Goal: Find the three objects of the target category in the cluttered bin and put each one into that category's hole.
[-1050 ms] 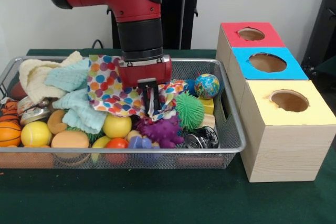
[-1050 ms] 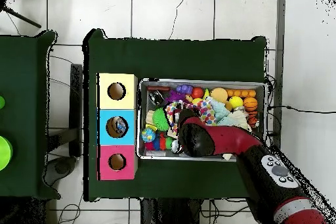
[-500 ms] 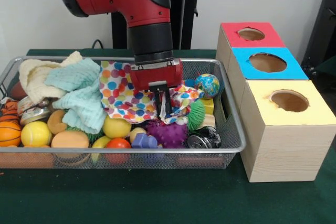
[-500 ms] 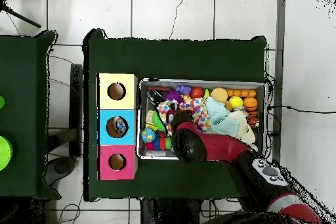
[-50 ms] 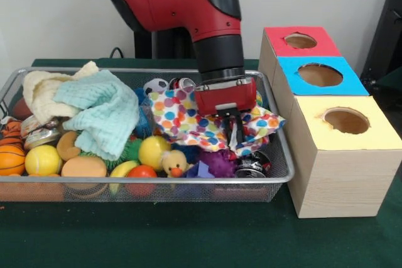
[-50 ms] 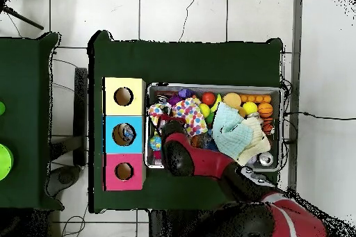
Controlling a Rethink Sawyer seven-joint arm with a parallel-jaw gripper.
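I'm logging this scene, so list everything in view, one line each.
Wire bin: one, silver, on the green table.
Polka-dot cloth: one, multicoloured, held over the bin's box-side end.
Mint cloth: one, heaped at the other end.
Cream cloth: one, behind the mint one.
Yellow balls: two, along the front.
Small basketball: one, orange, front corner.
Duck toy: one, yellow, front.
Boxes with holes: three, yellow, blue, red, beside the bin.
End effector: one, red and black, shut on the polka-dot cloth.
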